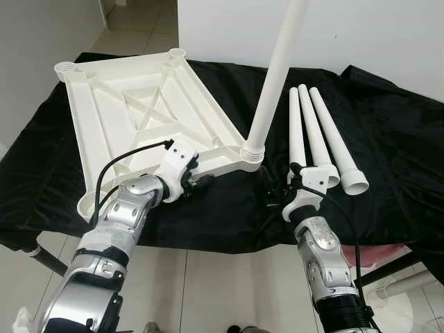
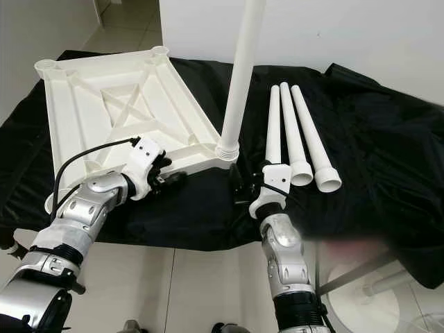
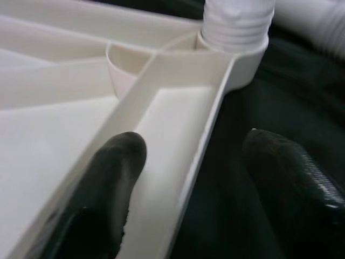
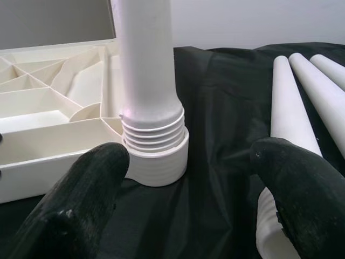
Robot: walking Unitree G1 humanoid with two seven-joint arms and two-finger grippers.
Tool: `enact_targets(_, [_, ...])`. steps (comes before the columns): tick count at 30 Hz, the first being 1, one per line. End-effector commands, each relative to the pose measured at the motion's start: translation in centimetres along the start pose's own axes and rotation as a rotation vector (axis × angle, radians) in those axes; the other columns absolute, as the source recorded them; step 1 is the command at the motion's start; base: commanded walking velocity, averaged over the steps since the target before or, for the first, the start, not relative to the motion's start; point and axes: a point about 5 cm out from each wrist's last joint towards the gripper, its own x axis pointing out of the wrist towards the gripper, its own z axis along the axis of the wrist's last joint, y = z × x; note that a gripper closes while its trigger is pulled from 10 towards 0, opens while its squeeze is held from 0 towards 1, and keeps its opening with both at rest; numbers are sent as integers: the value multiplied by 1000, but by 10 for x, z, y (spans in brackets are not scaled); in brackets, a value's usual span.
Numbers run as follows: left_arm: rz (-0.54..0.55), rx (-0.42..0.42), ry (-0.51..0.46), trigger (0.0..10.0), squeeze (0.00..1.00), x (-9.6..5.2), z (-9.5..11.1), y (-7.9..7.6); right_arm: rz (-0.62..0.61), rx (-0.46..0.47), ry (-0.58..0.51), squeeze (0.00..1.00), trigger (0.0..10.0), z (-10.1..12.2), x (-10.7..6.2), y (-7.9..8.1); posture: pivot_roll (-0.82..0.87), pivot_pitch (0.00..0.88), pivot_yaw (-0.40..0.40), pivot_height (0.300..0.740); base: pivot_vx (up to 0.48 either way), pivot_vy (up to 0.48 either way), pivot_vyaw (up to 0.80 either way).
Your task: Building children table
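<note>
One leg [image 1: 277, 76]: stands in top's [image 1: 132, 104] 5 o'clock socket, threads showing; twist it fully home.
Right gripper [image 4: 188, 178]: spread, empty.
Left gripper [image 3: 188, 178]: spread astride rim.

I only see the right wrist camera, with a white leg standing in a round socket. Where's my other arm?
Observer: Your left end effector is at the near edge of the upside-down tabletop, beside the standing leg.
Operator: Is it holding the tabletop?
Observer: No, it's open. One finger sits inside the rim, the other outside over the black cloth.
Operator: Do the far corners have legs?
Observer: No, both far sockets are empty.
</note>
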Motion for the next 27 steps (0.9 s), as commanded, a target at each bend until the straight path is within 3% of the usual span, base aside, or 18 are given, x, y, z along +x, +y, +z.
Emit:
enact_targets(1, [105, -38, -8, 10000, 0, -4, -3, 4, -12, -7, 12, 0, 10000, -2, 0, -3, 6, 89, -45, 740, 0, 0, 0])
enact_targets(5, [53, -41, -65, 10000, 0, -11, 4, 5, -13, -8, 14, 0, 10000, -2, -1, -3, 5, 90, -43, 740, 0, 0, 0])
enact_targets(8, [87, -42, -90, 10000, 0, -17, 9, 15, -12, -9, 15, 0, 10000, -3, -1, -3, 8, 92, -44, 740, 0, 0, 0])
enact_targets(9, [158, -50, -98, 10000, 0, -24, 12, 31, -7, -7, 20, 0, 10000, -4, -1, -1, 12, 91, -43, 740, 0, 0, 0])
enact_targets(11, [158, -50, -98, 10000, 0, -24, 12, 31, -7, -7, 20, 0, 10000, -4, -1, -1, 12, 91, -43, 740, 0, 0, 0])
enact_targets(14, [275, -51, -75, 10000, 0, -35, 12, 53, 13, 0, 33, 0, 10000, -7, -1, 3, 15, 92, -42, 740, 0, 0, 0])
enact_targets(16, [275, -51, -75, 10000, 0, -35, 12, 53, 13, 0, 33, 0, 10000, -7, -1, 3, 15, 92, -42, 740, 0, 0, 0])
enact_targets(22, [418, 1, 9, 10000, 0, -54, 8, 81, 33, 3, 44, 0, 10000, -10, -1, 9, 19, 93, -39, 740, 0, 0, 0])
enact_targets(25, [441, -4, 21, 10000, 0, -56, 7, 85, 34, 3, 44, 0, 10000, -10, -1, 9, 21, 94, -37, 740, 0, 0, 0])
enact_targets(27, [518, 47, 96, 10000, 0, -65, 0, 96, 33, 4, 45, 0, 10000, -11, -1, 9, 19, 94, -35, 740, 0, 0, 0])
